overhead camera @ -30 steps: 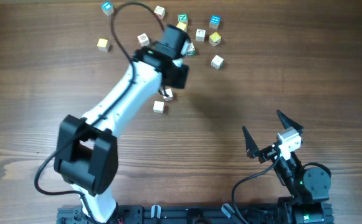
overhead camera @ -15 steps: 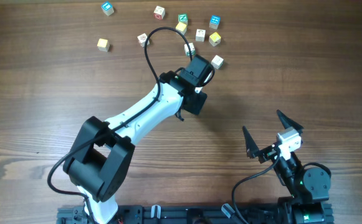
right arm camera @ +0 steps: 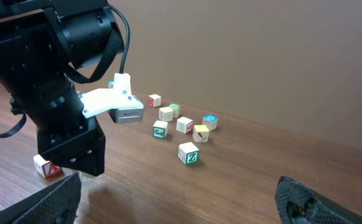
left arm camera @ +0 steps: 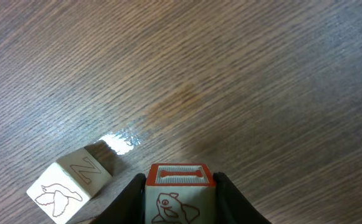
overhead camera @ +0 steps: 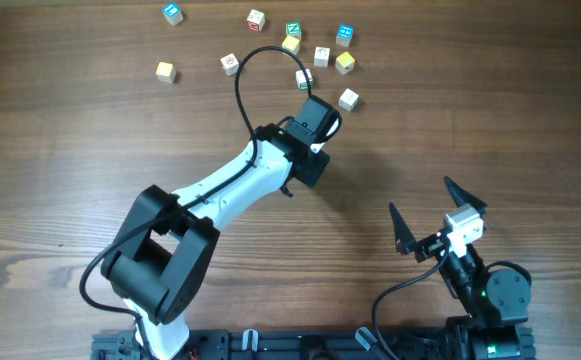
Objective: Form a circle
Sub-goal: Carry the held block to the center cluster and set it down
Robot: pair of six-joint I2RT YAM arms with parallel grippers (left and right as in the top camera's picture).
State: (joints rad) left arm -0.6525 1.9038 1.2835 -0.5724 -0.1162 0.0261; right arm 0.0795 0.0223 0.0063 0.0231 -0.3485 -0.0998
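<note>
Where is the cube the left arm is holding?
Left wrist view, bottom centre: the red-printed cube sits between the left gripper's jaws, with a pale cube marked Z at bottom left.

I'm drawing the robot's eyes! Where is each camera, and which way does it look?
Overhead: above the table, looking straight down; left arm and right arm show.
Left wrist: low over the table, looking ahead; its fingers grip a red-printed white cube.
Right wrist: low, looking across at the left arm and cubes; its open fingers show.
Overhead and right wrist share the left arm and cubes.
</note>
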